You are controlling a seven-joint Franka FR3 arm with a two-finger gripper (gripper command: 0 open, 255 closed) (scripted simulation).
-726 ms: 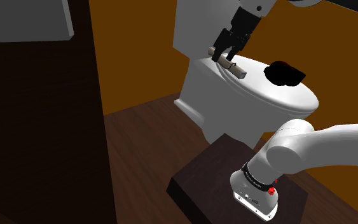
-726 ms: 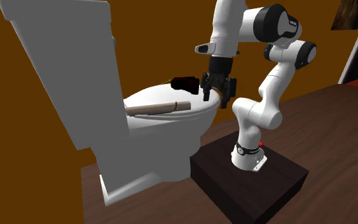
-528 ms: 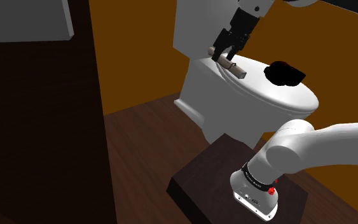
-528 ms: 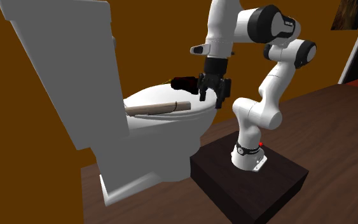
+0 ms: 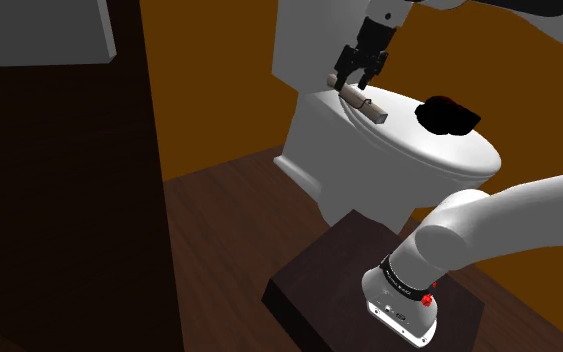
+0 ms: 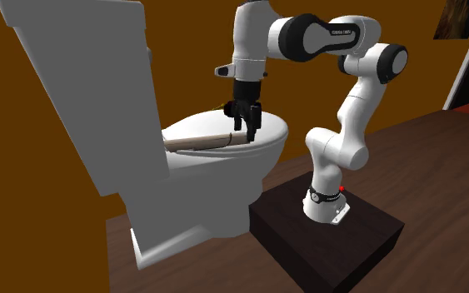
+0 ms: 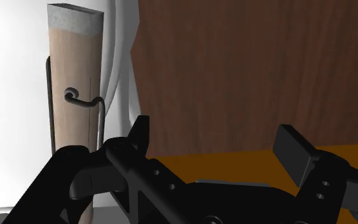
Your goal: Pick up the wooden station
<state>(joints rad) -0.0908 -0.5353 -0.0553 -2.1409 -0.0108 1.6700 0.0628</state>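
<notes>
hand [image 6: 245,125] spread wide, empty; station [image 6: 207,140] lies just beside one finger, outside the gap, toilet [image 6: 224,179] beneath.

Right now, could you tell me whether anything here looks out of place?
Yes: a wooden block with a wire hook lies on the closed toilet lid, near a black lump; neither belongs on a toilet. The open tool hovers beside it.
</notes>
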